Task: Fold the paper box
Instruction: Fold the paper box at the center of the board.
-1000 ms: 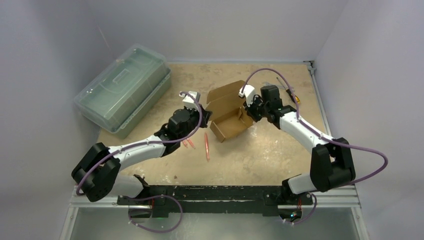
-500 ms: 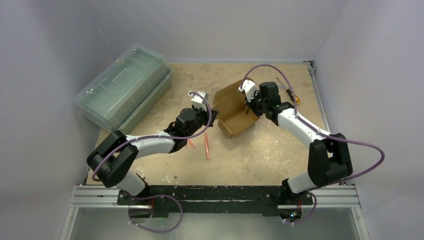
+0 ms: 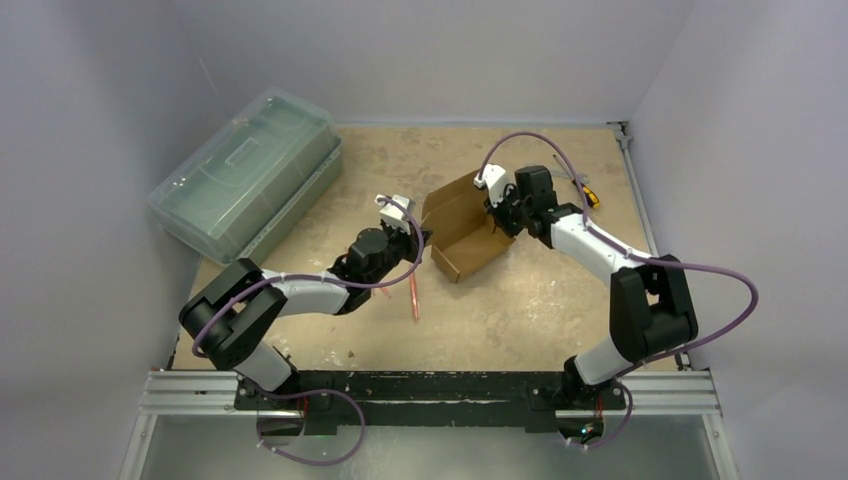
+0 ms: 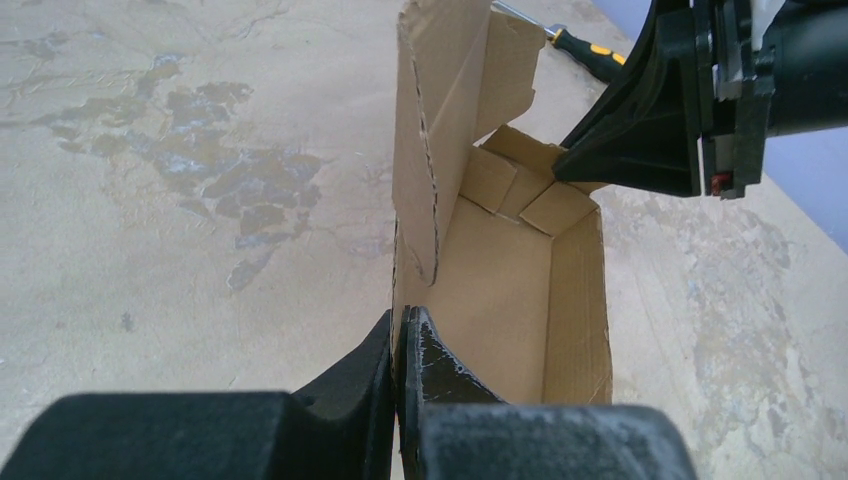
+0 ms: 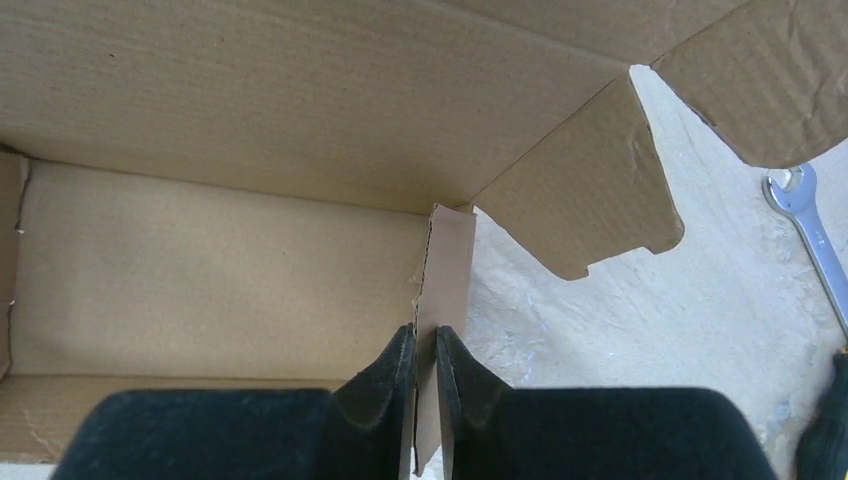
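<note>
Brown paper box (image 3: 468,243), open-topped, on table (image 3: 520,300)

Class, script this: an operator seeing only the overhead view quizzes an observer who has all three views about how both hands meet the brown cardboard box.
Operator: Is the left hand gripping the brown cardboard box?
Observer: Yes, it is shut on the edge of one wall.
Operator: And the right hand?
Observer: Its fingers flank a narrow cardboard tab at a corner; whether they pinch it is unclear.
</note>
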`<state>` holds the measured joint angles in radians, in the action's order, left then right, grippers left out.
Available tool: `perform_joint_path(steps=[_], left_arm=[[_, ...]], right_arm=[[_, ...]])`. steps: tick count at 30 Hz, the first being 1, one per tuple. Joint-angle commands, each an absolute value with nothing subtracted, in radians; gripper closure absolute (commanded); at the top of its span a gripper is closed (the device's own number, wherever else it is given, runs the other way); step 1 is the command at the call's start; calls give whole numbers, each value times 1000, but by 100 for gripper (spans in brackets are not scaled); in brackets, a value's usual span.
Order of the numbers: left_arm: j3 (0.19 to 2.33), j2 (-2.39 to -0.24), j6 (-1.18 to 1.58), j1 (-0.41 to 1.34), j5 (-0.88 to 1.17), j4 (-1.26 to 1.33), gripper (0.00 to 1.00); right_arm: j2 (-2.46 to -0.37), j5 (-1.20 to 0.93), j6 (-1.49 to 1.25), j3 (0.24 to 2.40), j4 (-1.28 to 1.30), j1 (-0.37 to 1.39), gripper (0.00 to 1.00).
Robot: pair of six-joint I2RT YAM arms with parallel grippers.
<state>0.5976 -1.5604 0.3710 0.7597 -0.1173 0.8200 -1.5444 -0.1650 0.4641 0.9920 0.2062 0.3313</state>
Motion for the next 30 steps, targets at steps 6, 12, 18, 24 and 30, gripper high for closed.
perform_joint_path(steps=[6, 12, 18, 24, 30], left_arm=[[552, -1554, 289, 764, -122, 937, 100], [550, -1552, 272, 765, -123, 939, 100], [546, -1555, 269, 764, -118, 945, 100], [543, -1550, 252, 764, -117, 944, 100], [540, -1543, 225, 764, -116, 939, 100]], right_arm=[[-1562, -375, 407, 1040, 250, 264, 75], [-1581, -557, 396, 1059, 297, 188, 65], [-1609, -695, 409, 1080, 349, 147, 57], [-1611, -806, 411, 1102, 377, 111, 52], [-1587, -919, 443, 1112, 414, 38, 52]])
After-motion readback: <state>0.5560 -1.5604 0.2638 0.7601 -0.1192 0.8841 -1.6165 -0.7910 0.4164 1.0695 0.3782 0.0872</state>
